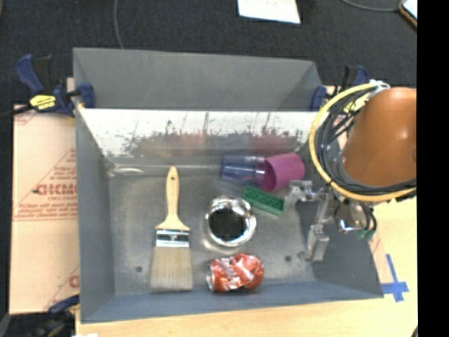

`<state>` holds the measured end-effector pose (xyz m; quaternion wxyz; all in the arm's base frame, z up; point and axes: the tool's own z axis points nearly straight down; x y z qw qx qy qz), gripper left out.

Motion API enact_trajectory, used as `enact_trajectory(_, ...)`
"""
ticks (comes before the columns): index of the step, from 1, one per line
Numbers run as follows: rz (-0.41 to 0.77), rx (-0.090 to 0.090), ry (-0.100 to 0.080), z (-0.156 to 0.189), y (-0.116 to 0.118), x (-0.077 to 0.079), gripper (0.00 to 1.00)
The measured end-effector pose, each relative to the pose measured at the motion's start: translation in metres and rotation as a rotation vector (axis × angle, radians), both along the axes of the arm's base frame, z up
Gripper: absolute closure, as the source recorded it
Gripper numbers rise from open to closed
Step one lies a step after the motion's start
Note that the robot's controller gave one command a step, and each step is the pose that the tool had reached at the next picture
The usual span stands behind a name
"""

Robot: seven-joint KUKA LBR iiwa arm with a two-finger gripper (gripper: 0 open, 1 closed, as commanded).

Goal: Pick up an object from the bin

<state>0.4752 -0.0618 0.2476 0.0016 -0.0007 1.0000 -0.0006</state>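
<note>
My gripper [307, 220] hangs over the right side of the bin floor, open, with nothing between its fingers. One fingertip [300, 190] sits just right of a green flat block [264, 200]; the other [315, 250] is near the bin's front right corner. A magenta cup [284, 170] lies on its side just behind the green block, with a blue see-through cup [242, 167] to its left. A shiny round metal cup [229, 222] with a dark inside stands left of the gripper.
A crushed red can [235, 272] lies at the front middle. A wooden-handled paintbrush [170, 237] lies lengthwise on the left half of the floor. The arm's orange dome and cables overhang the right wall.
</note>
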Motion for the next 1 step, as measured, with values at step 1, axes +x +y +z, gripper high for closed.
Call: enact_trajectory(1,0.192,-0.002,-0.005,-0.1294,0.0486,0.0374,0.0)
